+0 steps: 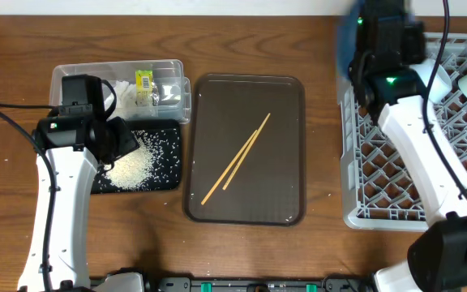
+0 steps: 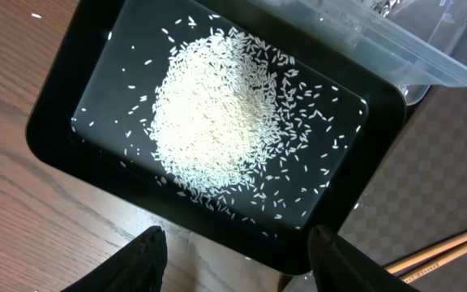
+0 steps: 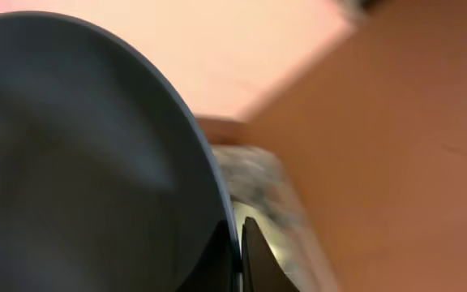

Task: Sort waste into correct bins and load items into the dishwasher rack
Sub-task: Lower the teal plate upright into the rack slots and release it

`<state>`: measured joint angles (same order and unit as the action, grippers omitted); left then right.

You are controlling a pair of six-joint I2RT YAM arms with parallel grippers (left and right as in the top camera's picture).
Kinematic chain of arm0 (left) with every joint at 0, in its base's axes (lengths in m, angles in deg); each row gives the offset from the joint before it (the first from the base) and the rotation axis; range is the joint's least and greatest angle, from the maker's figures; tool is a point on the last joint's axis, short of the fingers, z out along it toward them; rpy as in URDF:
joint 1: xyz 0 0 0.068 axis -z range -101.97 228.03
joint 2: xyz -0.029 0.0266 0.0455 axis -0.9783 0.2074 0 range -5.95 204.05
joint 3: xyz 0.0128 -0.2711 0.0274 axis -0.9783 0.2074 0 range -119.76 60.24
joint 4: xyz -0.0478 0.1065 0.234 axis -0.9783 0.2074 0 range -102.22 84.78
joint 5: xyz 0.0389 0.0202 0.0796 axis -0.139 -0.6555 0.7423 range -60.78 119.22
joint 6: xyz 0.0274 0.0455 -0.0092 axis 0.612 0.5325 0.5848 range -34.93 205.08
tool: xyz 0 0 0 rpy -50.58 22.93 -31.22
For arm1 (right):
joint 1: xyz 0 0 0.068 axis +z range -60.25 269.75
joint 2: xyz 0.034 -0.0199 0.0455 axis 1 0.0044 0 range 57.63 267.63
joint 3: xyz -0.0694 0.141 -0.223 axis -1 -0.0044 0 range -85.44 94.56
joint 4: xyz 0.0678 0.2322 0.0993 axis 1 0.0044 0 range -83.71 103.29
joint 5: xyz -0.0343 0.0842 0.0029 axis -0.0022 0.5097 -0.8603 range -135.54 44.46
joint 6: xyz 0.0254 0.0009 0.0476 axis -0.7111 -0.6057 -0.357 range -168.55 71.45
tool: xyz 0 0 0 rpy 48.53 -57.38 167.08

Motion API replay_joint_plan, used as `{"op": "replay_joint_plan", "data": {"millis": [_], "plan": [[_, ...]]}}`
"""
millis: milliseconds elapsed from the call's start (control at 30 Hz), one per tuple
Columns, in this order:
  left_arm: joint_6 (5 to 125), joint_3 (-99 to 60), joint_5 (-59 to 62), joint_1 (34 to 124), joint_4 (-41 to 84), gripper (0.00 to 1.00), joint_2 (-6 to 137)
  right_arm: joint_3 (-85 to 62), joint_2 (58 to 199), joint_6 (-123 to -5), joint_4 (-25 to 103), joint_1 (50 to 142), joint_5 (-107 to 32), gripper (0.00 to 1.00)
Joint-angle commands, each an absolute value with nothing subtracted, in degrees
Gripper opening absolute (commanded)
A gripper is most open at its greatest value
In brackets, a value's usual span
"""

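The grey rack [image 1: 371,178] sits at the right; above its far left corner the right gripper [image 3: 237,243] pinches the dark blue dish [image 3: 71,162] by its rim. The left gripper [image 2: 237,264] hangs spread above the black tray [image 2: 51,134] of rice [image 2: 217,113]; chopsticks [image 1: 237,158] lie on the brown tray [image 1: 282,122].

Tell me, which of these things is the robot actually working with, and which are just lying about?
Job: rice, black tray, clear tub, wrapper, chopsticks, blue dish, grey rack.
Lying about: brown serving tray, wooden table.
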<state>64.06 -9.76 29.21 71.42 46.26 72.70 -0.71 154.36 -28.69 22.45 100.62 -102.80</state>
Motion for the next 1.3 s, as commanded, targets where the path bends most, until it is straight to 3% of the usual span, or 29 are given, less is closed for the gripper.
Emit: {"op": "replay_joint_plan", "data": {"millis": [0,533,833,1033,1267], "plan": [[63.7,-9.7,29.7,71.2,46.2,0.59,72.6,-0.4,154.6,-21.9,23.0,97.8,-114.5,0.01],[63.7,-9.7,29.7,71.2,46.3,0.59,72.6,-0.5,154.6,-20.5,31.9,92.1,-113.9,0.01],[63.8,-9.7,29.7,71.2,46.2,0.59,72.6,-0.5,154.6,-20.0,37.8,91.3,-104.9,0.01],[63.8,-9.7,29.7,71.2,46.2,0.59,72.6,-0.5,154.6,-11.5,40.0,91.3,-94.8,0.02],[63.8,-9.7,29.7,71.2,46.2,0.59,72.6,-0.5,154.6,-7.7,29.0,90.8,-105.9,0.01]]}}
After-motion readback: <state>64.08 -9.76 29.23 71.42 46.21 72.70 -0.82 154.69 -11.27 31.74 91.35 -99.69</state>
